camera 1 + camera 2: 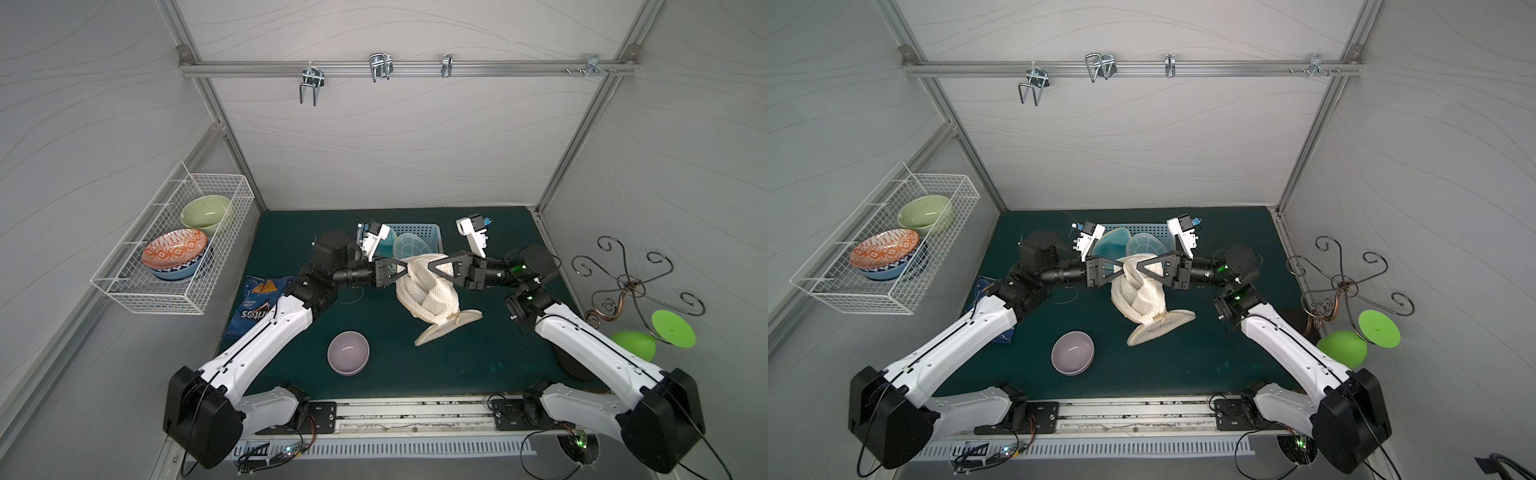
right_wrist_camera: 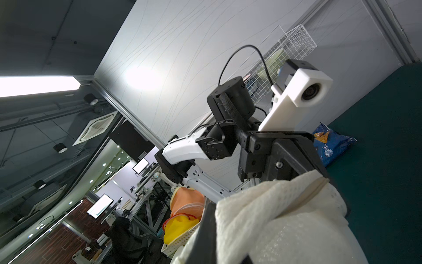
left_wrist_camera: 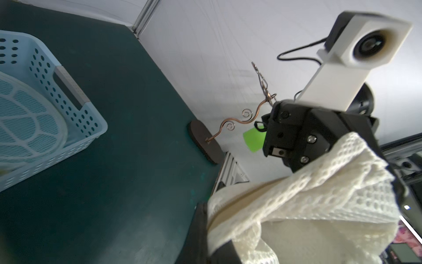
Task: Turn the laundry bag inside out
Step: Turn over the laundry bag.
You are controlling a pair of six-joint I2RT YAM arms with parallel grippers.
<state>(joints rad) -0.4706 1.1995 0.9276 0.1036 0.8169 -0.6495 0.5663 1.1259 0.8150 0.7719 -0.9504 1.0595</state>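
The dark green mat [image 1: 478, 361] fills the lower middle of both top views. At the frame's centre the cream mesh laundry bag [image 1: 432, 295] hangs bunched, its lower end hanging above the mat and its top lifted just below the blue basket [image 1: 415, 227]. My left gripper [image 1: 404, 267] and right gripper [image 1: 431, 266] meet nearly tip to tip there, each pinched tight on the bag's upper edge.

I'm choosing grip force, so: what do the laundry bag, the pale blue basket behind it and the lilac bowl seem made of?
The laundry bag looks like soft cream mesh fabric, matte: open weave and limp folds show it. The blue basket: moulded plastic, smooth, with rows of round holes. The lilac bowl: probably glazed ceramic, judging by its glossy highlight; plastic cannot be excluded.
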